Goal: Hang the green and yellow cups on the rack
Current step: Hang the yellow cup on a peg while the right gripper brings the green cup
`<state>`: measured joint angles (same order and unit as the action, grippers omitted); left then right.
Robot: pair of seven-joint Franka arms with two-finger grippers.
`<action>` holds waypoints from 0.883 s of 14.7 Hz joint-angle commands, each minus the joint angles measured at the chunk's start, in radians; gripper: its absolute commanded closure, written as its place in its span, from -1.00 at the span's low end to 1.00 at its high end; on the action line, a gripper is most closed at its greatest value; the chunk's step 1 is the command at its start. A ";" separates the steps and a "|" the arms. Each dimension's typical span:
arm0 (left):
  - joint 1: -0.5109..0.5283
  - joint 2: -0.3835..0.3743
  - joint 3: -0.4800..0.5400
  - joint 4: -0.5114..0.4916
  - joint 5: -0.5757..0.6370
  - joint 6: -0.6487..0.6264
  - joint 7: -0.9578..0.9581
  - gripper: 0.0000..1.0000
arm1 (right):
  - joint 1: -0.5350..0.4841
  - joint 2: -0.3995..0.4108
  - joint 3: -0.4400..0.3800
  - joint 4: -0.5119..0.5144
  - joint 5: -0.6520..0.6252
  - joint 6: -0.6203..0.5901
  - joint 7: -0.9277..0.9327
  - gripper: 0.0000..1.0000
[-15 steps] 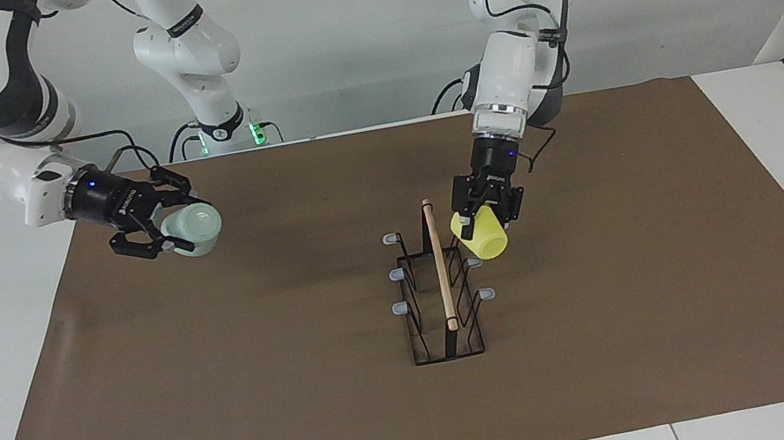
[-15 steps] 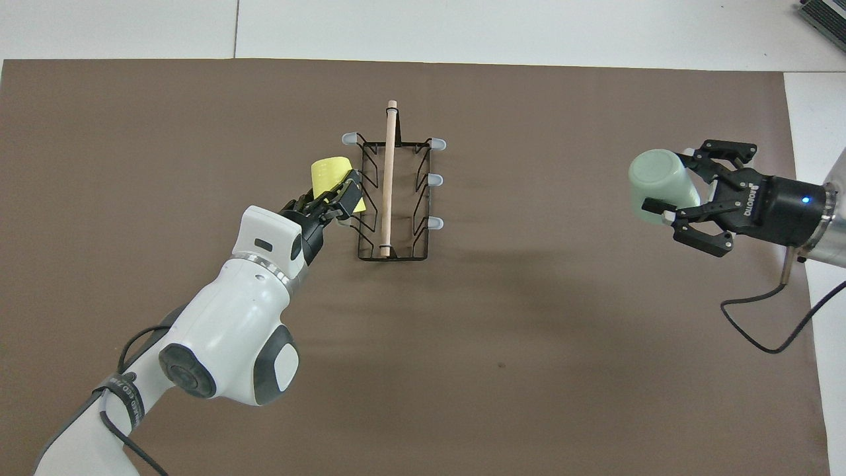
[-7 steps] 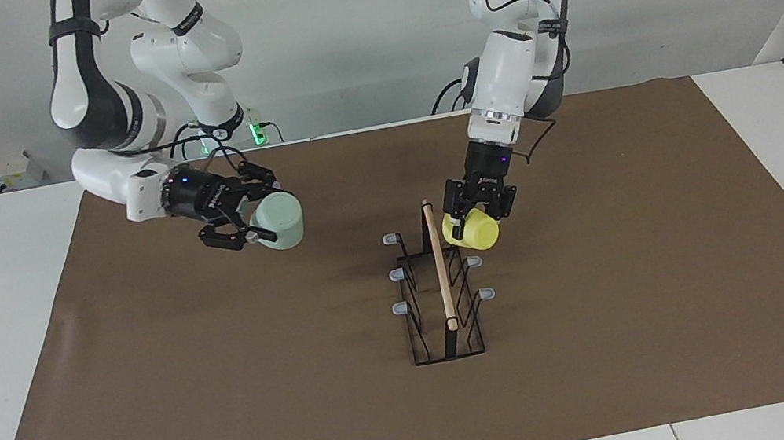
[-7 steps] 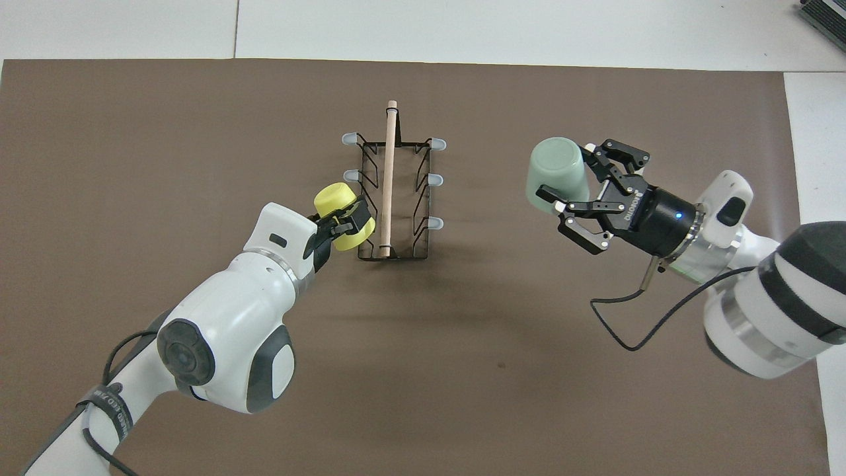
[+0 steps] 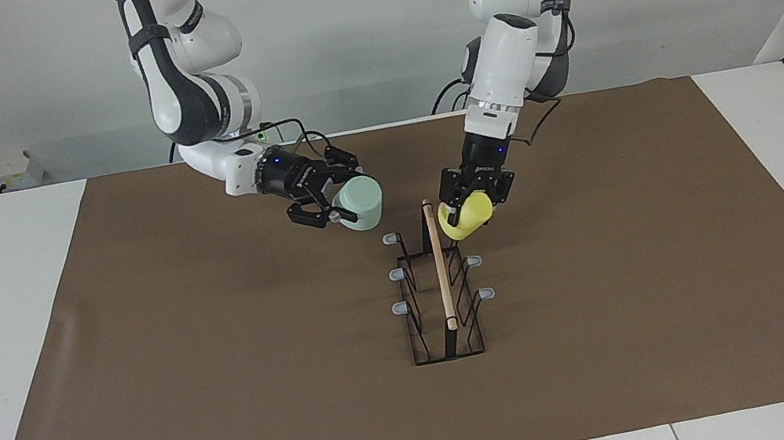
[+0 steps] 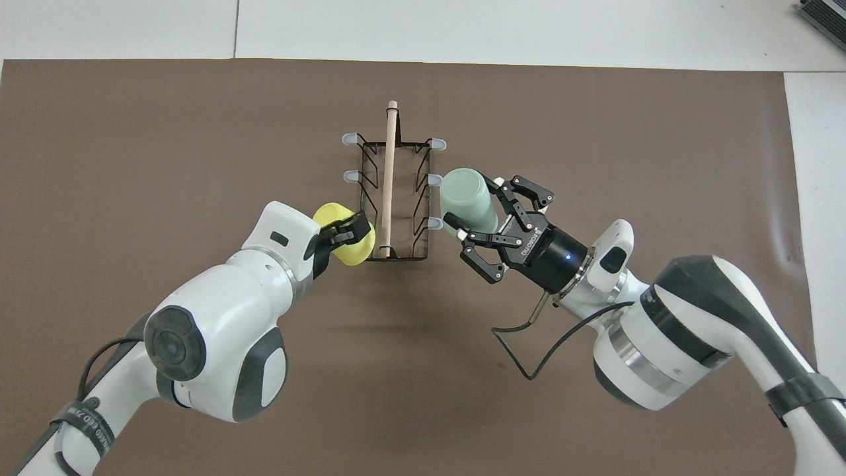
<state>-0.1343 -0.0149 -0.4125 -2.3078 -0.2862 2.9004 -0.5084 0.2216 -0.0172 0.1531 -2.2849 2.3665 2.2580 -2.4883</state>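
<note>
Risk: with my left gripper [image 5: 467,201] pinching the yellow cup [image 5: 466,217] and my right gripper [image 5: 330,200] clamping the green cup [image 5: 362,204], each up beside the rack [image 5: 439,284], either rim could miss its prong, snagging the wire and tipping the rack.

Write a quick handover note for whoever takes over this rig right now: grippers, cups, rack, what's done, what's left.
Left gripper: shut on the yellow cup, in the air at the rack's end nearest the robots, on the left arm's side.
Right gripper: shut on the green cup, in the air by the rack's right-arm side.
Done: both cups picked up and brought to the rack.
Left: hang each on a prong; all visible prongs are bare.
</note>
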 commanded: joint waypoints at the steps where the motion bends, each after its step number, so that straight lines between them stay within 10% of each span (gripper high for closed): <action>1: 0.015 -0.013 -0.003 0.042 0.004 -0.118 0.008 1.00 | -0.004 0.039 -0.004 -0.011 0.063 -0.018 -0.095 0.52; 2: 0.025 -0.010 -0.002 0.057 0.004 -0.136 0.008 0.89 | 0.007 0.048 -0.004 -0.011 0.094 -0.018 -0.116 0.52; 5: 0.028 -0.002 -0.002 0.070 0.004 -0.142 0.005 -0.40 | 0.056 0.068 -0.004 -0.013 0.187 -0.040 -0.130 0.52; 8: 0.027 0.021 -0.002 0.080 0.004 -0.139 -0.002 -0.87 | 0.079 0.118 -0.006 -0.011 0.260 -0.118 -0.167 0.52; 13: 0.030 0.042 0.001 0.126 0.005 -0.182 -0.001 -1.00 | 0.076 0.244 -0.006 -0.010 0.263 -0.256 -0.265 0.52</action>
<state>-0.1128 0.0111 -0.4112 -2.2345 -0.2863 2.7787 -0.5096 0.2975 0.1579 0.1455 -2.2950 2.5474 2.0777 -2.6653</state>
